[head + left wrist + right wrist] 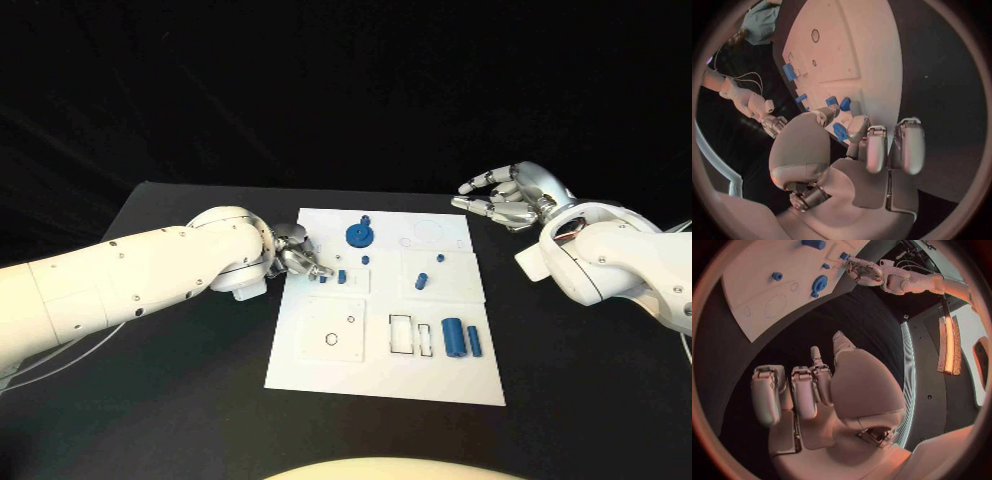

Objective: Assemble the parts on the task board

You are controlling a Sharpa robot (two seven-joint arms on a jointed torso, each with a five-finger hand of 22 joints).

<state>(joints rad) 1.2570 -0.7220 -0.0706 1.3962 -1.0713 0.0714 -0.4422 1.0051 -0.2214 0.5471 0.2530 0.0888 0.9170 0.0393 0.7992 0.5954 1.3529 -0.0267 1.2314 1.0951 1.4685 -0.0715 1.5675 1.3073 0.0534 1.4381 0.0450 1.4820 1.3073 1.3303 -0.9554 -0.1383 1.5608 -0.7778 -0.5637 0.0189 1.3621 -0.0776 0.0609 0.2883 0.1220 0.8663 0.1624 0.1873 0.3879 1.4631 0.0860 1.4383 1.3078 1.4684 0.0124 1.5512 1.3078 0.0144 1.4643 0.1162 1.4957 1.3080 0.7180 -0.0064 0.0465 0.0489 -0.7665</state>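
The left robot hand (299, 258) hides the small blue part (840, 131) beneath its fingertips.

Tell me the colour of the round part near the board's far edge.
Blue, clearest in the head view: round part.

We see a white task board (332, 370) bearing blue parts (453, 337), a black table (173, 420), and silver hands (503, 198) on white arms (116, 285).

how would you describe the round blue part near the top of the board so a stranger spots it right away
Start at the white task board in the middle of the black table and go to its far edge, away from the robot. Left of centre there sits the round blue part. It is a wide disc with a small knob, while the other blue parts are slim bars or tiny pegs.
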